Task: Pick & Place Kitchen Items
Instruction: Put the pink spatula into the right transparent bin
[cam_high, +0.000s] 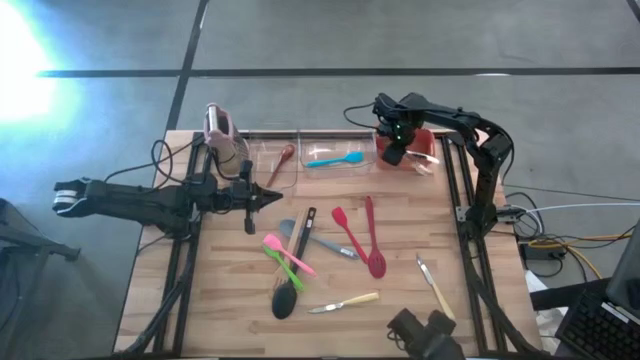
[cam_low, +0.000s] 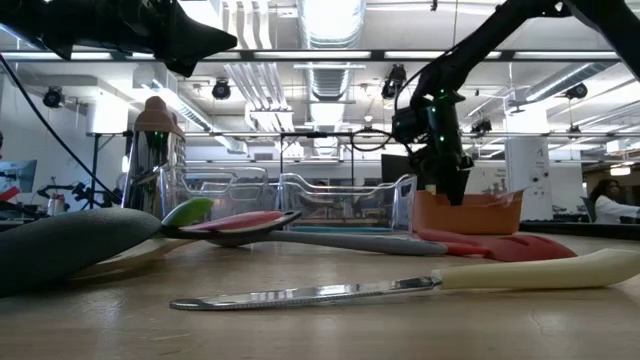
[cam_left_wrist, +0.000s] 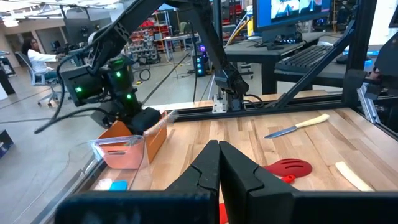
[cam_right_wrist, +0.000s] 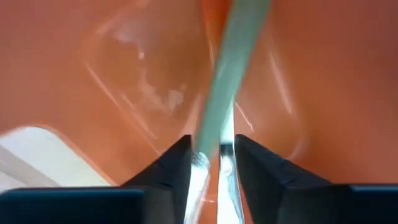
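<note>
My right gripper points down into the red-orange bin at the table's far right. Its fingers stand apart in the right wrist view, with a pale-handled knife between them, blade end down in the bin. My left gripper hangs shut and level above the table's left middle, touching nothing. Several kitchen items lie flat on the wood: a pink spatula, a black ladle, a red spatula, a red spoon and two pale-handled knives. My right gripper has the knife's shiny blade end in the gap between its fingers, coming from above and pointing down. The knife lies at a slant with its handle toward the bin's rim. I cannot tell whether the fingers touch the blade.
A clear bin along the far edge holds a blue spatula. A brown spoon lies in the clear bin beside it. A pink-topped rack stands at the far left. Cables and dark frame rails run along both table sides.
</note>
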